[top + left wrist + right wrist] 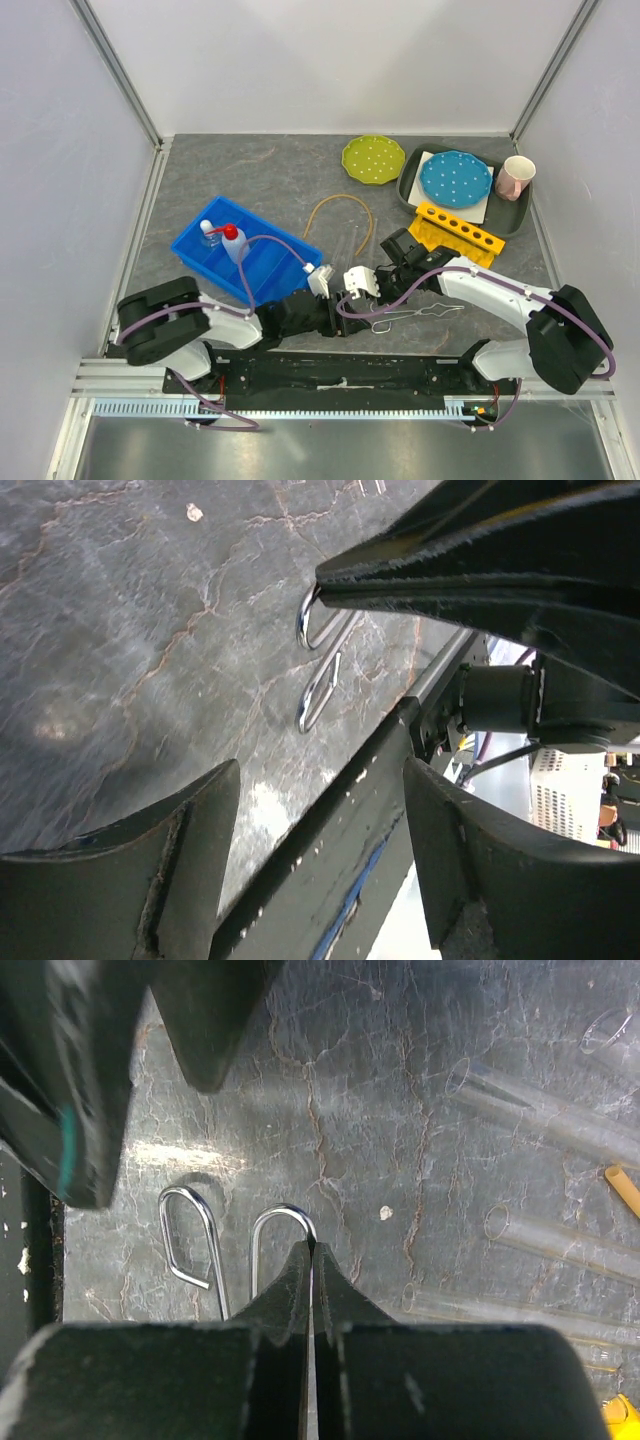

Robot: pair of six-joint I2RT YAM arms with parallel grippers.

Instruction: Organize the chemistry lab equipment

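Observation:
The metal wire tongs (415, 315) lie near the table's front edge. My right gripper (313, 1250) is shut on one of their wire loops (283, 1207); in the top view it (378, 305) reaches in from the right. My left gripper (320, 780) is open with nothing between its fingers. It sits just left of the loops (302, 630), low over the front edge (350, 300). Thin glass tubes (350, 240) (540, 1120) and the tan rubber tube (340, 197) lie behind. The squeeze bottle (233, 243) and small flask (210, 232) stand in a blue bin (270, 265).
A yellow tube rack (455, 232) stands right of centre. Behind it a dark tray (415, 190) holds a blue dotted plate (455, 178), with a pink cup (516, 176) beside it and a green plate (373, 158) to the left. The table's front edge (350, 810) runs under my left fingers.

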